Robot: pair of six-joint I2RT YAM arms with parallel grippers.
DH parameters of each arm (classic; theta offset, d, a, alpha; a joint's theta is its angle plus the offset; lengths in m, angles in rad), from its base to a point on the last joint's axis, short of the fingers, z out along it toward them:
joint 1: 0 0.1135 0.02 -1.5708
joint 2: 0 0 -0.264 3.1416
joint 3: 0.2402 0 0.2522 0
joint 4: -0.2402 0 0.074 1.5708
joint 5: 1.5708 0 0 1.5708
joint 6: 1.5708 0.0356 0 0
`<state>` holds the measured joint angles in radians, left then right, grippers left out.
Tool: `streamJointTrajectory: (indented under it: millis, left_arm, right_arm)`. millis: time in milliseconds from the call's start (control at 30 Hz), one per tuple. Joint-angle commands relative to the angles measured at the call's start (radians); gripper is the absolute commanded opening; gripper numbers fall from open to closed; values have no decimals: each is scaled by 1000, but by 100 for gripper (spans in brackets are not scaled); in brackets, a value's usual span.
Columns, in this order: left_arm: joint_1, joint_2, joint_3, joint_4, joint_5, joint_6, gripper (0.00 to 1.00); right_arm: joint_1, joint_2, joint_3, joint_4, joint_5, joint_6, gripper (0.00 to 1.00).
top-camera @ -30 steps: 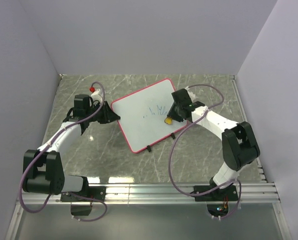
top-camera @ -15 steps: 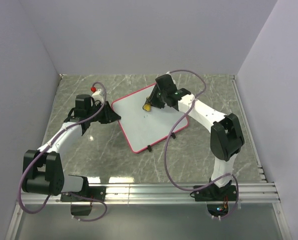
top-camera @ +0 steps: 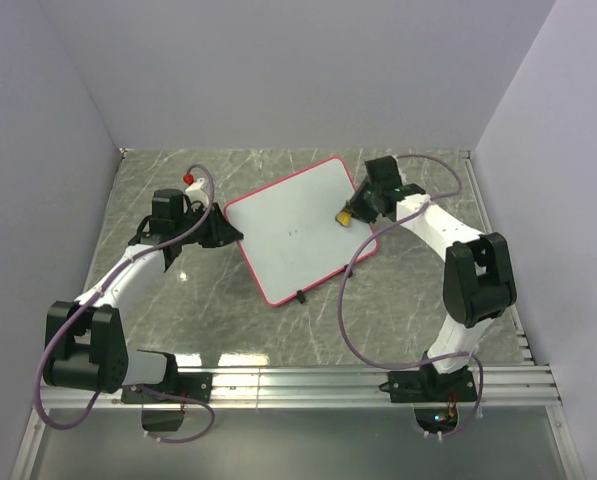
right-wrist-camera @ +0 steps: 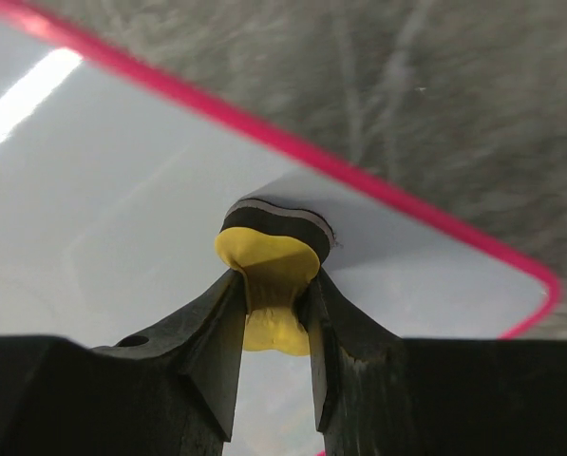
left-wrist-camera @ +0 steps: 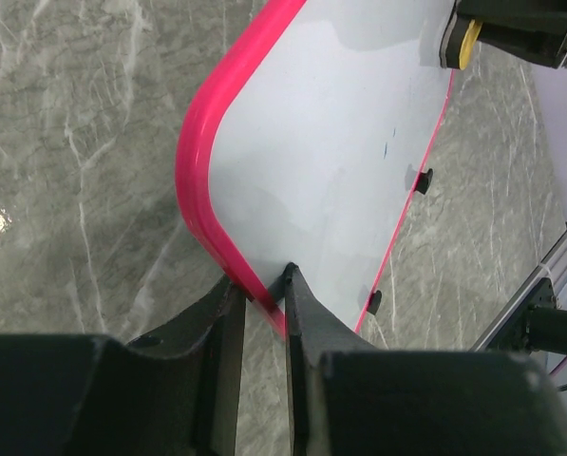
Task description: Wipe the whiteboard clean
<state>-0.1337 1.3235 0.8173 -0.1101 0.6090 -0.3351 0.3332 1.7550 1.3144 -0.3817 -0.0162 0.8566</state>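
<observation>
Whiteboard (top-camera: 296,235) lies diagonally, left claw (left-wrist-camera: 264,285) pinching its rim, right claw (right-wrist-camera: 272,285) clamping yellow eraser (top-camera: 345,216).

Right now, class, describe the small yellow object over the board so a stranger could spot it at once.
Find the grey marbled table, then the pink-rimmed whiteboard on it. By the board's right edge, the right gripper pinches a small yellow eraser with a dark pad at its tip: the only yellow thing.

Grey marble-patterned table (top-camera: 218,310), white pink-rimmed whiteboard (top-camera: 293,235) lying on it, set askew, near the middle
</observation>
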Motion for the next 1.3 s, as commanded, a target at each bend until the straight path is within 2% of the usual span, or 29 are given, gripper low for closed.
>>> streamJointTrajectory:
  millis: [0,233,533,700,800,933,1267]
  left_arm:
    - [-34,2,-17,-33,-5,65,0]
    - [-37,14,-12,-26,-2,65,0]
    - [-43,11,-12,-26,-5,68,0]
    - [-44,-13,-26,-30,-14,68,0]
    - [-44,-30,-36,-30,-14,65,0]
    - [-44,-50,-43,-36,-18,62,0]
    - [-44,-78,-53,-37,-20,54,0]
  right_arm:
    - [-37,-25,-84,-3,75,-50,0]
    - [27,-49,-84,10,70,-15,0]
    - [288,29,138,-52,76,59,0]
    - [372,130,255,-98,70,76,0]
    - [385,166,269,-126,73,73,0]
    - [377,123,194,-118,110,73,0]
    - [245,11,56,-215,281,61,0]
